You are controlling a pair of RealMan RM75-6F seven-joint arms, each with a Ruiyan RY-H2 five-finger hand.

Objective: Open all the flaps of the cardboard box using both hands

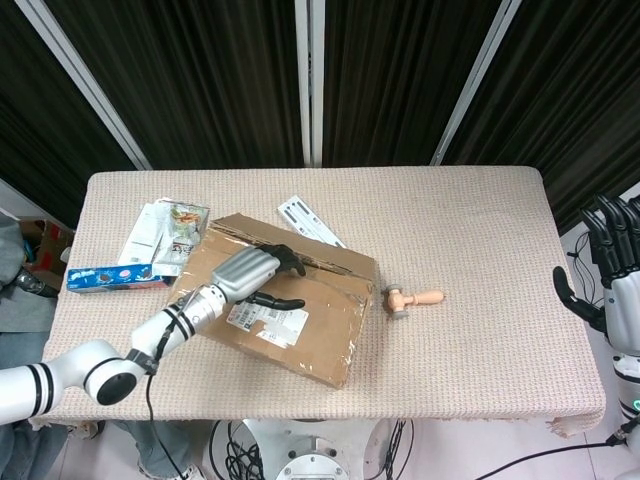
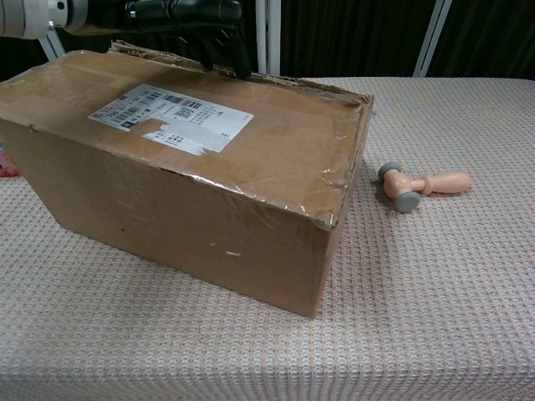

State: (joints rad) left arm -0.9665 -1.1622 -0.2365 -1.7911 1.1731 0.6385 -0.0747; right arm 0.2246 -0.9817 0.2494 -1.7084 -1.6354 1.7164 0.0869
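The brown cardboard box (image 1: 300, 310) (image 2: 217, 175) lies in the middle of the table with its flaps down and a white label on top. My left hand (image 1: 255, 274) (image 2: 180, 15) hovers over the top of the box. Its dark fingertips (image 2: 236, 60) hang down at the torn far edge of the top flap, and the thumb juts out over the label. It holds nothing. My right hand (image 1: 612, 268) is raised beyond the table's right edge, fingers spread and far from the box. The chest view does not show it.
A small wooden mallet (image 1: 412, 298) (image 2: 422, 185) lies just right of the box. Paper packets (image 1: 165, 228), a blue packet (image 1: 105, 277) and a white strip (image 1: 310, 220) lie to the left of and behind the box.
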